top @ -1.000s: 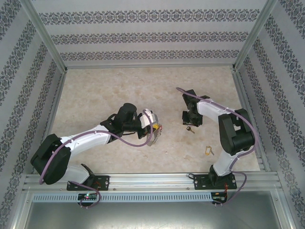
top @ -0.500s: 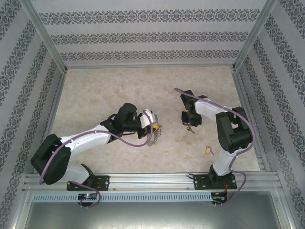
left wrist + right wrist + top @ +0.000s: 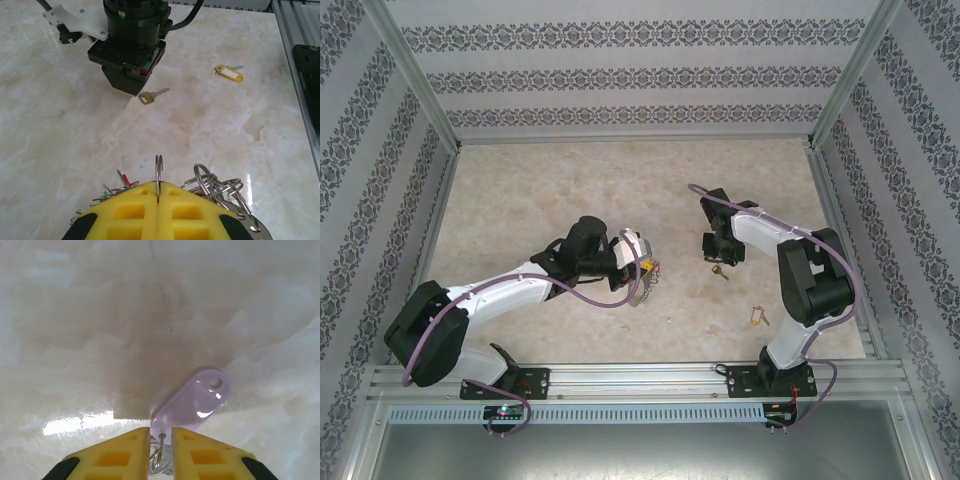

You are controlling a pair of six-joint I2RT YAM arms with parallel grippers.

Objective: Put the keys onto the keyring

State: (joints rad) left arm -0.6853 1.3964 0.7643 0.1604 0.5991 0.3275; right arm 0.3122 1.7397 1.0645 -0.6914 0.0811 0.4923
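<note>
My left gripper [image 3: 158,189] is shut on the keyring [image 3: 159,170], whose thin silver rim stands edge-on between the yellow pads. Small rings [image 3: 216,183] hang from it on the right, and keys with red and green tags [image 3: 124,180] on the left. In the top view this gripper [image 3: 645,268] is at mid table. My right gripper [image 3: 161,434] points down at the table. Its jaws are narrowed around the small split ring of a key with a lilac tag [image 3: 192,402]. A brass-headed key [image 3: 150,96] lies beside that gripper [image 3: 720,250]. A yellow-tagged key [image 3: 229,73] lies farther off.
The marble tabletop [image 3: 550,190] is walled by patterned panels. An aluminium rail [image 3: 640,378] runs along the near edge by the arm bases. The yellow-tagged key [image 3: 757,315] sits close to the right arm's base.
The right arm shifted very slightly and came back, staying over the same spot. The left arm and keyring have not moved.
</note>
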